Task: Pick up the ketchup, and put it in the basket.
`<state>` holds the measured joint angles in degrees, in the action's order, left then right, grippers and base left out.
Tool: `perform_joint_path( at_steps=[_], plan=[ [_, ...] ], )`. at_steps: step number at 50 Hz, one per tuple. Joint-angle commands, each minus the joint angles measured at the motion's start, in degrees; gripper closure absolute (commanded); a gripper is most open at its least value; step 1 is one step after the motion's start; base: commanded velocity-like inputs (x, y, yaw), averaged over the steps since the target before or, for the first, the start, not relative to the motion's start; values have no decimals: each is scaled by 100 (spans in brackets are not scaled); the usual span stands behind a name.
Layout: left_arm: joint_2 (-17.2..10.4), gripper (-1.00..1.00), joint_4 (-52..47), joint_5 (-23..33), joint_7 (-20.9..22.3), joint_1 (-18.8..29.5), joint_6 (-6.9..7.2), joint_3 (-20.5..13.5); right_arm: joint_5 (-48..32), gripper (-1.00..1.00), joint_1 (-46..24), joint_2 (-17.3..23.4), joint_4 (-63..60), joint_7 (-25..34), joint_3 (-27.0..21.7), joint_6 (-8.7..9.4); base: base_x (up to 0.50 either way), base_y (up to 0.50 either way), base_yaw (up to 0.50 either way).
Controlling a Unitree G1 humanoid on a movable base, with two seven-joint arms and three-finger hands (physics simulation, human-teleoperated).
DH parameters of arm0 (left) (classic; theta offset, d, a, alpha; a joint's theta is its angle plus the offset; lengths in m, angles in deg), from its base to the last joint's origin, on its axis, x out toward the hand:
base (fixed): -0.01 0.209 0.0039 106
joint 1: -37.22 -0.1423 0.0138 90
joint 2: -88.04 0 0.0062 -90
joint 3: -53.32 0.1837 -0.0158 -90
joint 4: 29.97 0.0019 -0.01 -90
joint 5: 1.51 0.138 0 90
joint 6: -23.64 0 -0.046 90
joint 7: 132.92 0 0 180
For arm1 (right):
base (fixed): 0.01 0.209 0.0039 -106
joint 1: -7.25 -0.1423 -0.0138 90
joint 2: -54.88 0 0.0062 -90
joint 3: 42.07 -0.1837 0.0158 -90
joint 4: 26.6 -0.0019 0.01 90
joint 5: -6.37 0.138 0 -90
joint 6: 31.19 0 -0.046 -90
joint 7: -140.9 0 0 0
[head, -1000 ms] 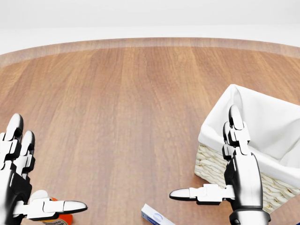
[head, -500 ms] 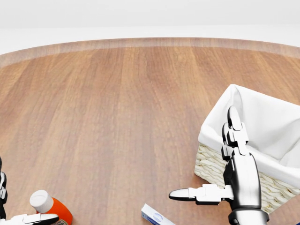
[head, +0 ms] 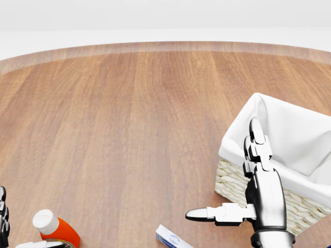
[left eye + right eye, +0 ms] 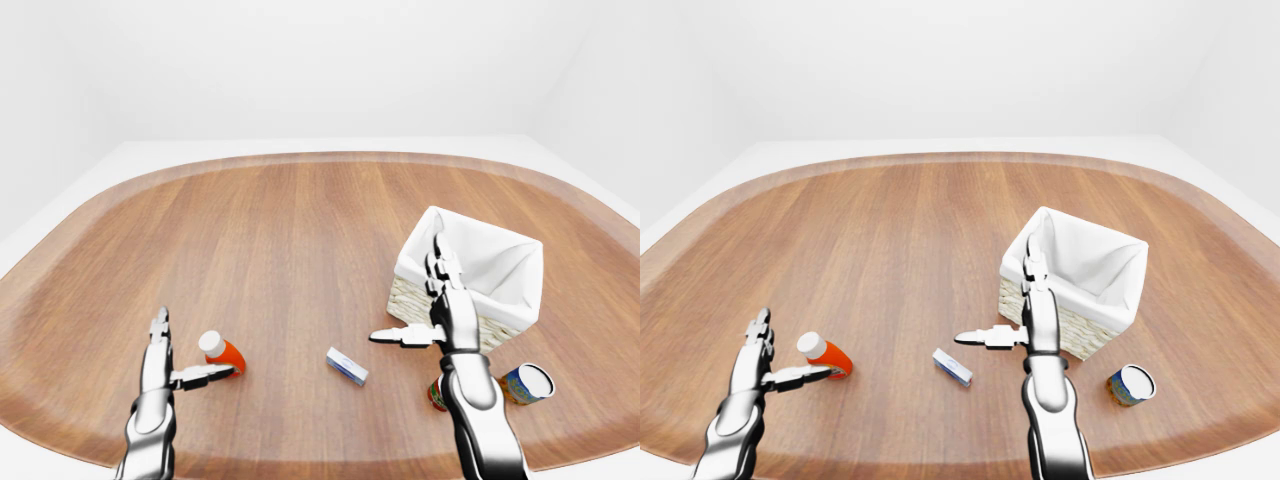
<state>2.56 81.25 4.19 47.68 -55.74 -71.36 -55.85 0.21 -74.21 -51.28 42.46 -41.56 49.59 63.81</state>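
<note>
Clearly risks knocking the ketchup (image 4: 222, 352) over: left hand (image 4: 160, 352) spread wide just beside it, thumb brushing its side, nothing yet wrapped around.

My hands, the left (image 4: 165, 365) and right (image 4: 440, 318), look like glossy metal and black plastic. The table (image 4: 280, 240) under them is smooth, satiny wood. On it, the basket (image 4: 468, 270) is rough woven wicker lined with matt white cloth; the ketchup (image 4: 222, 352) bottle looks like shiny plastic.
</note>
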Motion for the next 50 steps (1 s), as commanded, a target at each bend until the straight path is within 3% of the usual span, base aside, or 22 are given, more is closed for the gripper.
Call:
perform_joint_path(
  at_steps=[1,27,28,29,30,50],
  plan=[
    [5,-100,191,11,-92,141,0,184,-8,-100,-10,-1,31,-8,6,0,0,0,0],
    [127,-100,333,54,-160,303,0,513,-8,-100,-37,1,97,-8,-6,0,0,0,0],
    [134,-11,367,63,-169,310,0,532,-6,-100,-26,1,67,-4,-4,0,0,0,0],
    [134,-11,371,62,-170,311,0,535,-6,-100,-25,1,66,-3,-4,0,0,0,0],
    [138,100,428,65,-168,320,0,555,2,-100,-23,2,50,0,-10,0,0,0,0],
    [156,98,408,65,-149,278,0,598,-10,-100,14,-1,13,-3,4,0,0,0,0]
  ],
)
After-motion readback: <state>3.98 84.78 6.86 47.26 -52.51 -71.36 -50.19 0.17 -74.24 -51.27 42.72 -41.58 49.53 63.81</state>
